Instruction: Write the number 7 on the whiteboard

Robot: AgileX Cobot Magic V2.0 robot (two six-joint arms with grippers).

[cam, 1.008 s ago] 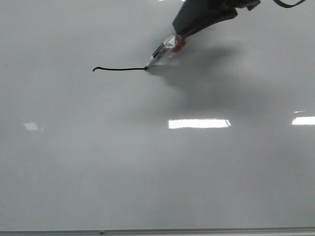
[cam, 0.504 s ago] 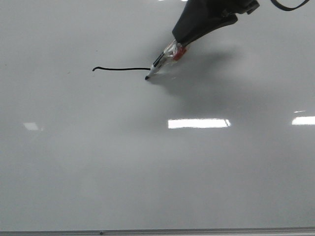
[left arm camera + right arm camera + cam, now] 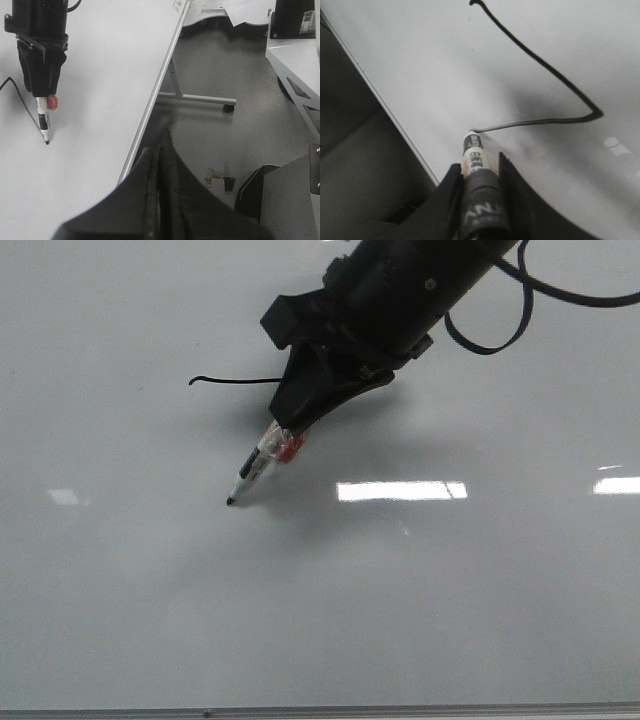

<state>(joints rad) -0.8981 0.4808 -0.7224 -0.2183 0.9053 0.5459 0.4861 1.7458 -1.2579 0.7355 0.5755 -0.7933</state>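
**Marker tip at the foot of the seven's downstroke**

At the left of the front view, the number 7 (image 3: 235,381) begins with a small hook, and its thin black top stroke runs rightward across the whiteboard (image 3: 120,590) until it passes behind the right gripper (image 3: 290,435). The diagonal downstroke is mostly hidden there by the gripper and the marker (image 3: 256,468), but the right wrist view shows the whole figure (image 3: 540,65): the top stroke, a sharp corner, and a fainter line leading back to the pen's tip (image 3: 472,137). The right gripper (image 3: 479,172) pinches the marker's barrel between its two dark fingers (image 3: 451,195), with the tip pointing down to the board at the lower end of the diagonal. A red part of the pen shows just beside the fingers in the front view. Further right, bright rectangular reflections (image 3: 400,490) lie on the glossy surface.

In the left wrist view the left gripper (image 3: 159,165) hangs off the board's framed edge (image 3: 150,100), above the floor, its fingers pressed together with nothing between them.
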